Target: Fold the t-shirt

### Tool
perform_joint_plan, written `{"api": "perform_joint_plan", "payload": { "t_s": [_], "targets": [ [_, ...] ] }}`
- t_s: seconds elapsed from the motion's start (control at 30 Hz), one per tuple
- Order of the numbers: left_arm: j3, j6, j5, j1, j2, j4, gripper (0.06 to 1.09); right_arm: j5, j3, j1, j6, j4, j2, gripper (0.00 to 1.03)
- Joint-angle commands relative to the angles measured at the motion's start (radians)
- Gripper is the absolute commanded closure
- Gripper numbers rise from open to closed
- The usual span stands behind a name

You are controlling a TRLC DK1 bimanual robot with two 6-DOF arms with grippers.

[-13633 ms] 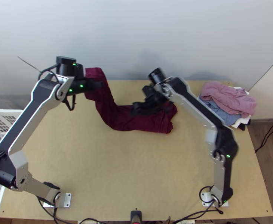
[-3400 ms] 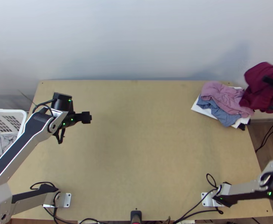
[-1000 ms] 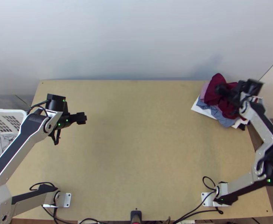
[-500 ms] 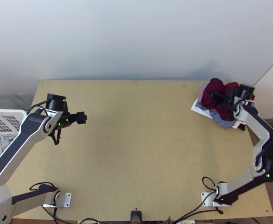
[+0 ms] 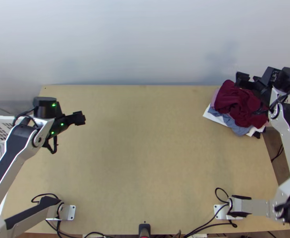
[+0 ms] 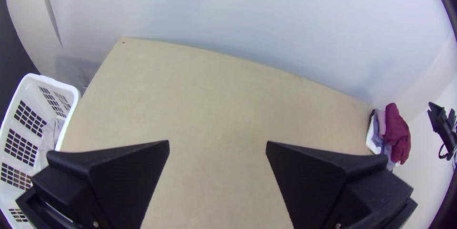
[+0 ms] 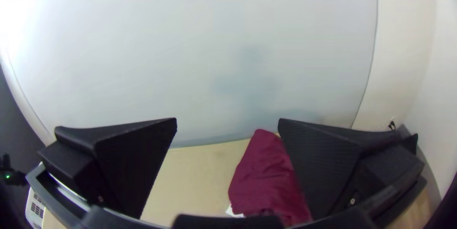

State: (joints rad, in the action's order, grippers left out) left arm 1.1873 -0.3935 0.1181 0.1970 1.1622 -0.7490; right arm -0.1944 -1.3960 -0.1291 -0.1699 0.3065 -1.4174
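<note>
Lying rumpled in a loose heap, the t-shirt (image 5: 234, 101) is resting on other clothes, just beside and partly beneath the right gripper (image 5: 250, 94). The right jaws are standing wide apart, gripping none of the cloth; in the right wrist view, part of the shirt is showing through the gap between them, and one jaw is covering part of its edge. Whether that jaw is touching the fabric, I cannot tell.

Out from under the shirt, on the side facing the left jaws, pink cloth (image 5: 215, 97) is peeking. Blue cloth (image 5: 238, 129) and white cloth (image 5: 211, 116) are poking out lower in the pile, on the side nearer the arms' bases. The whole pile is sitting at the table's (image 5: 145, 158) far corner, well apart from the left jaws.

The left gripper (image 5: 80, 118) is hanging over the other side of the table, pointing across it. Its jaws are also standing wide apart, holding no cloth, with tabletop showing between them. Behind those jaws, beyond the table's side, a white basket (image 6: 72, 96) is standing with grey cloth (image 6: 49, 138) inside.
</note>
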Motion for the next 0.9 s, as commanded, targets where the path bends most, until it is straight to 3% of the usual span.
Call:
{"api": "perform_joint_plan", "payload": {
  "t_s": [0.0,0.2,0.47,0.6,0.87],
  "targets": [
    [-0.002,0.013,0.009,-0.001,-0.081,-0.016,0.1,0.012,0.092,0.125,0.017,0.086,0.17,0.04],
    [-0.087,0.022,0.052,0.001,-0.168,0.031,0.1,0.208,0.39,0.289,0.079,0.017,0.354,0.04],
    [-0.285,0.07,0.106,0.001,-0.329,0.14,0.1,0.211,0.506,0.322,0.09,0.022,0.485,0.04],
    [-0.359,0.085,0.143,-0.001,-0.404,0.171,0.1,0.213,0.585,0.358,0.148,0.023,0.534,0.04],
    [-0.623,0.108,0.181,-0.018,-0.633,0.226,0.1,0.211,0.891,0.381,0.164,0.002,0.729,0.04]
  ]
}}
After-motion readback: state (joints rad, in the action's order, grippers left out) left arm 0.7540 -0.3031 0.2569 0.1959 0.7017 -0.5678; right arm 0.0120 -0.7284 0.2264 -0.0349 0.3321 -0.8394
